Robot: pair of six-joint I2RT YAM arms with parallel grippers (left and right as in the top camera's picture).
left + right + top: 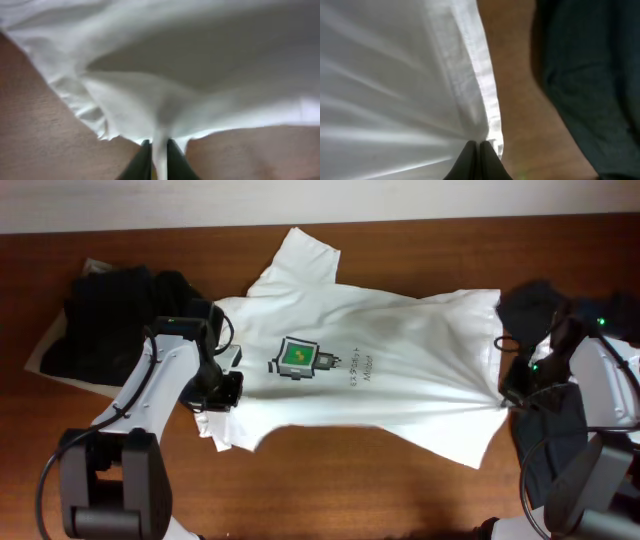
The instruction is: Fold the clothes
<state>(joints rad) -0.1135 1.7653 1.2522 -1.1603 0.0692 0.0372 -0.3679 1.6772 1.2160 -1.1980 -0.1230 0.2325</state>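
The white T-shirt [400,350] lies spread mid tabletop [380,490], your left fingers [141,162] pinching its 9 o'clock edge and your right fingers [470,160] pressed together on the 3 o'clock hem (thin bites), so a hard tug could slip one.

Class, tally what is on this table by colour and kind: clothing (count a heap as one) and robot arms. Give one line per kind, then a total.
White T-shirt: 1
Dark clothing heaps: 2 (left heap, right heap)
Robot arms: 2 (left arm, right arm)
Total: 5
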